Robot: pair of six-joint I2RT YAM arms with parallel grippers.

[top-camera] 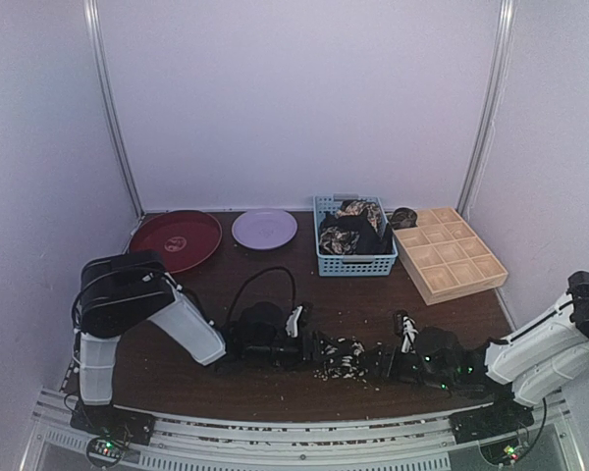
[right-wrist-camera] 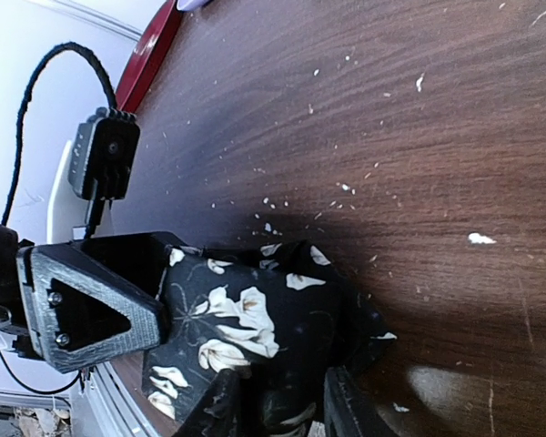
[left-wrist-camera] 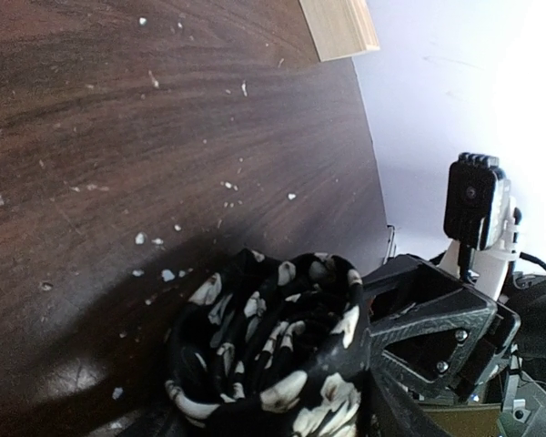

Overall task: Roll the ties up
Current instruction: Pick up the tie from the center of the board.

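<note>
White casing on its upper link, the left arm [top-camera: 177, 329] rises from its base, folds sharply at the elbow and reaches rightward, its forearm lying low over the dark wooden table [top-camera: 452, 314]. The left gripper [top-camera: 316, 349] ends well to the near side of the blue basket [top-camera: 358, 265], a little left of the basket's front-left corner, with its tip against the tie. That claw stands partly open, though in its own wrist view the cloth bunches up at the bottom edge and hides the fingers.

The tie [top-camera: 344, 355], black with cream flowers, sits on the tabletop straight out in front of the basket, on the arms' side. It is gathered into a short crumpled bundle whose long axis runs left to right, from one gripper to the other. Its two ends cannot be told apart.

The right arm [top-camera: 530, 348] comes in from the near right of the basket, its upper link slanting down and its forearm low, pointing left. The right gripper [top-camera: 381, 363] meets the bundle's right end. In its wrist view the two fingers [right-wrist-camera: 220, 411] stand narrowly apart with a fold of the cloth between them.

Other ties [top-camera: 351, 231] lie heaped inside the basket.
</note>
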